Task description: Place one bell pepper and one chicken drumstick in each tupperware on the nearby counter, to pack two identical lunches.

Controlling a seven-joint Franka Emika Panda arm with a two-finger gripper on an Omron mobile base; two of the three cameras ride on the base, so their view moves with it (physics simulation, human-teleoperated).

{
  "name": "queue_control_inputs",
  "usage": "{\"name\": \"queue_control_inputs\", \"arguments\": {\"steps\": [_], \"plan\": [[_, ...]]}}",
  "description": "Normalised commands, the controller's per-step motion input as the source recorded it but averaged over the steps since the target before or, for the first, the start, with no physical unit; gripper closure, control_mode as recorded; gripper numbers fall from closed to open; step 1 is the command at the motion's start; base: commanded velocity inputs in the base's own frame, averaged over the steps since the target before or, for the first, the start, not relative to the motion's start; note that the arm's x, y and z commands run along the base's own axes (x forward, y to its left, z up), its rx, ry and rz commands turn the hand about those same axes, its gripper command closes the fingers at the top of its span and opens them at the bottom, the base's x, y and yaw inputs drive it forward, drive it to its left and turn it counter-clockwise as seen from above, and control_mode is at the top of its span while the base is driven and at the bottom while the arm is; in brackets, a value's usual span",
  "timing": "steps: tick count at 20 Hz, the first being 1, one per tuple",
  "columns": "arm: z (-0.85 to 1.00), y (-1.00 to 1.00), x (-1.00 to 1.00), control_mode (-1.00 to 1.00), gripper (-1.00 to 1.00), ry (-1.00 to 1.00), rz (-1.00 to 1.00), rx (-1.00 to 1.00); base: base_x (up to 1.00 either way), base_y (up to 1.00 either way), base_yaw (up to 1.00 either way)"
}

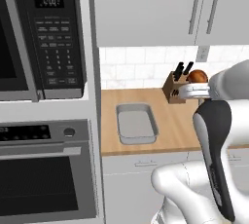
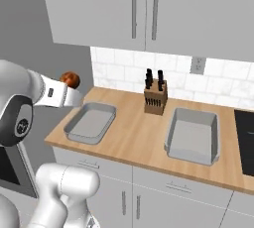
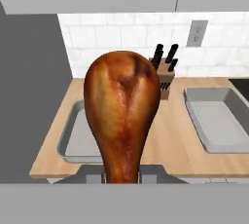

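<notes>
Hand view first: the drumstick [image 3: 122, 116] stands right in front of the lens, thin end down, and it blocks much of the nearer tub [image 3: 78, 142] beyond it. The hand's [image 3: 121, 178] fingertips are buried behind the meat, so the pads cannot be made out, but the hand is closed tight on the drumstick's narrow end. In the right base view the drumstick [image 2: 70, 79] peeks out as a brown knob at the hand's [image 2: 74, 93] end, held in the air off the tabletop's [image 2: 134, 138] edge, short of the nearer tub [image 2: 90, 122]. In the left base view the arm cuts off the tabletop's [image 1: 175, 130] far side; the drumstick [image 1: 197, 76] overlaps the knife block [image 1: 175, 87].

Bare wood lies between the tubs, the knife block [image 3: 163, 74] back at the wall. The farther tub [image 3: 219, 121] sits beyond and to one side, near the stovetop [image 2: 244, 140].

Count: two tubs, both bare inside as far as shown; one drumstick; one knife block.
</notes>
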Motion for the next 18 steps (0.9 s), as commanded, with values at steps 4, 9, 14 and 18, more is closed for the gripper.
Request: {"name": "queue_control_inputs", "arguments": {"steps": [4, 9, 14, 18], "plan": [[-1.0, -0.48, 0.97, -1.0, 1.0, 0.25, 0.29, 0.06, 0.0, 0.0, 0.0], [-0.98, 0.27, 0.79, -1.0, 1.0, 0.09, 0.13, 0.0, 0.0, 0.0, 0.0], [-0.42, 0.69, 0.86, -1.0, 1.0, 0.01, -0.07, 0.0, 0.0, 0.0, 0.0], [-0.41, 0.29, 0.58, -1.0, 1.0, 0.08, -0.05, 0.0, 0.0, 0.0, 0.0]]}}
